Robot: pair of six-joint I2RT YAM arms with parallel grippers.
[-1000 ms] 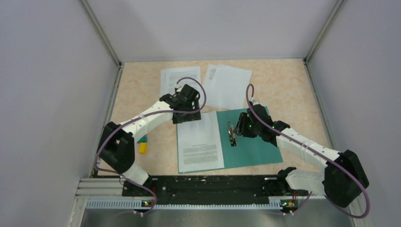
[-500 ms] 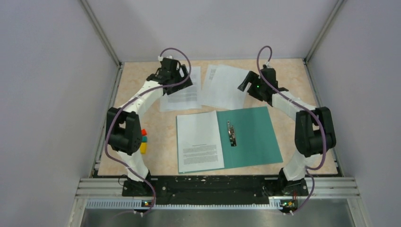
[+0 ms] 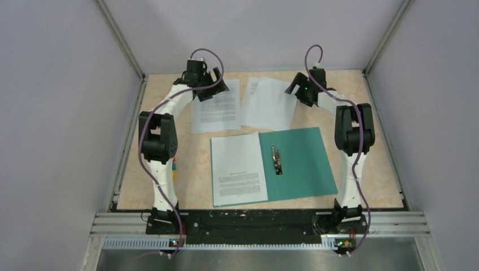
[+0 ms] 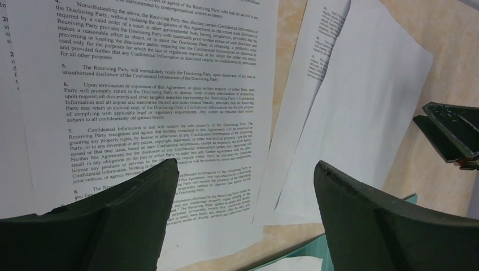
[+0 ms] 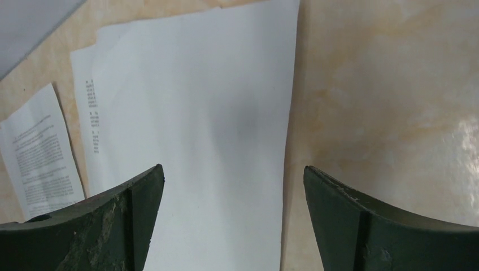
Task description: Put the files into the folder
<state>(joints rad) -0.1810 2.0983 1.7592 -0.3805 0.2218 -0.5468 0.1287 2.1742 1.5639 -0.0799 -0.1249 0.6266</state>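
The teal folder (image 3: 299,164) lies open mid-table, its metal fastener (image 3: 276,160) along the spine and one printed sheet (image 3: 239,169) on its left half. Two more groups of files lie behind it: a printed sheet (image 3: 214,110) and overlapping, mostly blank sheets (image 3: 268,104). My left gripper (image 3: 216,87) hovers open over the printed sheet's far end. In the left wrist view it (image 4: 245,165) frames the printed sheet (image 4: 158,101), the blank sheets (image 4: 350,124) and a folder corner (image 4: 316,254). My right gripper (image 3: 294,88) hovers open and empty at the blank sheets' right edge (image 5: 197,124); wrist view (image 5: 234,167).
Small coloured blocks (image 3: 173,166) sit left of the folder, partly hidden behind the left arm. Grey enclosure walls close in the beige table (image 3: 361,113) on the left, back and right. The right gripper's tip (image 4: 452,135) shows at the right edge of the left wrist view.
Both arms swung from the folder to the back of the table. The left left the sheet lying in the folder; the right left the fastener. Both grippers opened wider.
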